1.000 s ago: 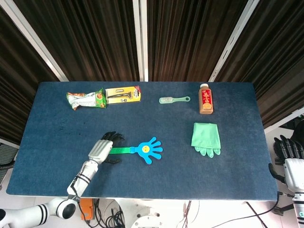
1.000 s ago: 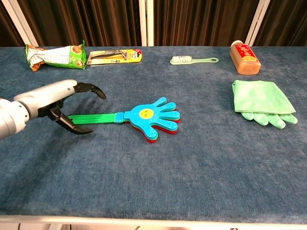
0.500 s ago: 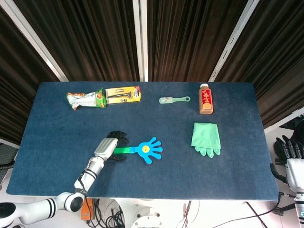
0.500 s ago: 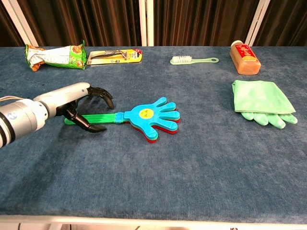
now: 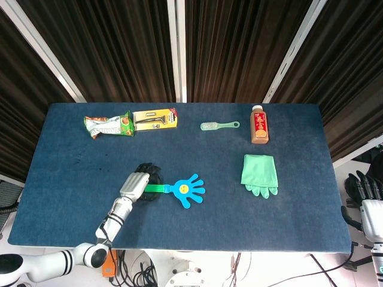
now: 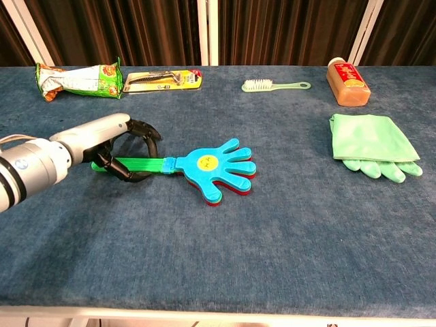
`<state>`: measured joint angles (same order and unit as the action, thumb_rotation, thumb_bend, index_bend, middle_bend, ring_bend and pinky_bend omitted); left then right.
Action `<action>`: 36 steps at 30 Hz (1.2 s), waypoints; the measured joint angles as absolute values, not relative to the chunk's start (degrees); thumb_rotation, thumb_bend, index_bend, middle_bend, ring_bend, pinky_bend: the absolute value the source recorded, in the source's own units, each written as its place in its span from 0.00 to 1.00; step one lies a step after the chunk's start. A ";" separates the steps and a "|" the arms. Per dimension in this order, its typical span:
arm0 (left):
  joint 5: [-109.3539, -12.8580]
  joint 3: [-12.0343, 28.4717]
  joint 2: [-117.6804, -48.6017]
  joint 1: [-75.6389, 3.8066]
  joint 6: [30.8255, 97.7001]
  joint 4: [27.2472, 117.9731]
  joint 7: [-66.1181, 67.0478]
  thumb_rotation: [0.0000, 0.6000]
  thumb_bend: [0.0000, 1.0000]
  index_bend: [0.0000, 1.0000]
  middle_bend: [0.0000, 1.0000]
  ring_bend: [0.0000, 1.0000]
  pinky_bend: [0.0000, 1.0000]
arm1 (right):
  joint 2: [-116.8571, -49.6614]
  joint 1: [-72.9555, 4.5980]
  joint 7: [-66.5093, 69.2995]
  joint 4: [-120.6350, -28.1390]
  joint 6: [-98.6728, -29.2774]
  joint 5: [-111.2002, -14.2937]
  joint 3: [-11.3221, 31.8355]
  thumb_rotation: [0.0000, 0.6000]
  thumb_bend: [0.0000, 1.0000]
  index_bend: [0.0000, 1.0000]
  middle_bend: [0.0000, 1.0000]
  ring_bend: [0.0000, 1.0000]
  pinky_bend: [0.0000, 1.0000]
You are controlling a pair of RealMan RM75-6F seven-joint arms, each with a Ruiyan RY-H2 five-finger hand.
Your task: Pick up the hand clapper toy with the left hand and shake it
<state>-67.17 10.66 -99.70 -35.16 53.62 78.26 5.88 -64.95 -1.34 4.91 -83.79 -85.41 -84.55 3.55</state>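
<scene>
The hand clapper toy [image 5: 183, 190] [image 6: 211, 166] has blue hand-shaped paddles over a red one and a green handle; it lies on the blue table left of centre. My left hand [image 5: 139, 184] [image 6: 116, 148] has its dark fingers curled around the green handle, thumb on its near side and fingers on its far side. The toy still rests on the cloth. My right hand [image 5: 363, 190] hangs beyond the table's right edge with nothing in it, fingers apart; the chest view does not show it.
Along the far edge lie a snack packet [image 5: 108, 125], a packaged razor [image 5: 155, 119], a small green brush [image 5: 218, 125] and a brown bottle [image 5: 259, 124]. A green rubber glove [image 5: 260, 174] lies at the right.
My left hand moved right along the handle and its fingers closed around it. The clapper shifted slightly. The right hand stayed put.
</scene>
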 measured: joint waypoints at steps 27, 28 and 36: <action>-69.81 8.07 -95.27 -36.56 57.31 81.75 18.65 1.00 0.41 0.56 0.74 0.72 0.81 | -64.65 -1.44 4.98 -84.22 -85.46 -84.89 3.54 1.00 0.30 0.00 0.00 0.00 0.00; -69.59 7.97 -95.05 -36.70 56.76 81.77 18.72 1.00 0.40 0.51 0.75 0.73 0.81 | -64.66 -1.45 5.00 -84.21 -85.41 -84.86 3.53 1.00 0.30 0.00 0.00 0.00 0.00; -68.84 7.61 -93.79 -37.28 54.37 81.98 16.16 1.00 0.31 0.29 0.79 0.79 0.84 | -64.64 -1.43 4.91 -84.24 -85.46 -84.74 3.60 1.00 0.30 0.00 0.00 0.00 0.00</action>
<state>-68.84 7.61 -93.79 -37.28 54.37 81.98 16.16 -64.64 -1.43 4.91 -84.24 -85.46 -84.74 3.60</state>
